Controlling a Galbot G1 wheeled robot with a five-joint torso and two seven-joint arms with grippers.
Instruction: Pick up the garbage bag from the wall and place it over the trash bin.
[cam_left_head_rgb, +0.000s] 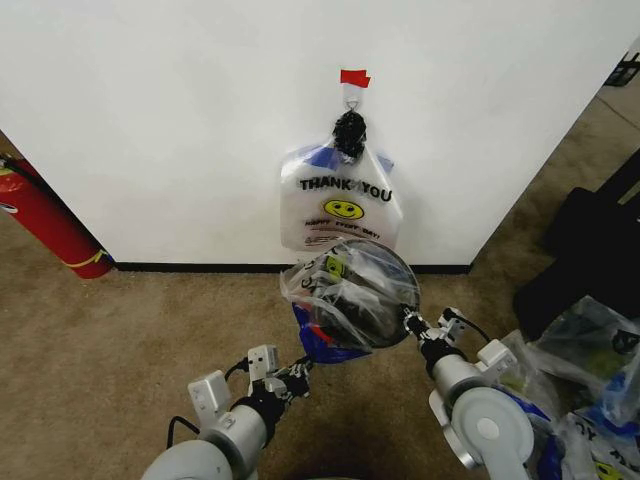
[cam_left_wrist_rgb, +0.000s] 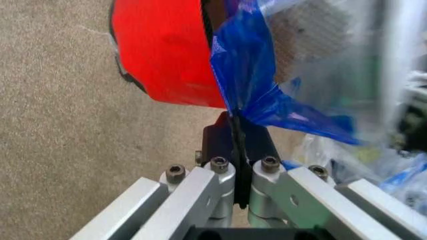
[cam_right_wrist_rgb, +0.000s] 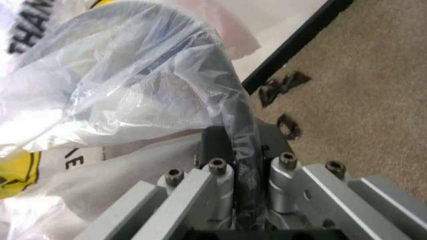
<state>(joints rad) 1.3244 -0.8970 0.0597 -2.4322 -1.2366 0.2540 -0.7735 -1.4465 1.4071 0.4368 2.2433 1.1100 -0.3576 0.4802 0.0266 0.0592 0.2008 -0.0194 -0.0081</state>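
Two tools share the load: the left tool (cam_left_head_rgb: 298, 377) and the right tool (cam_left_head_rgb: 412, 325) each have their jaws closed on an edge of the thin, crinkly clear plastic garbage bag with blue printed patches (cam_left_head_rgb: 350, 300), which hangs stretched between them, mouth spread over the small round black wire-mesh trash bin with a red base (cam_left_wrist_rgb: 163, 55). In the left wrist view a blue fold of film (cam_left_wrist_rgb: 250, 85) is pinched flat between the fingers; in the right wrist view the bin's dark rim, covered with clear film, runs straight into the clamp.

To my eye this bag weighs next to nothing, is limp and slippery, and would tear or slide out if pulled hard, so gathered rim folds on opposite sides, as held now, look like the sensible places to grip.

Beyond both tools, against the plain white wall (cam_left_head_rgb: 170, 120), a whitish bag (cam_left_head_rgb: 342, 205) hangs from a small hook under red tape (cam_left_head_rgb: 354, 78). It reads "THANK YOU" above a yellow smiley; the smaller line beneath is too fine to read.
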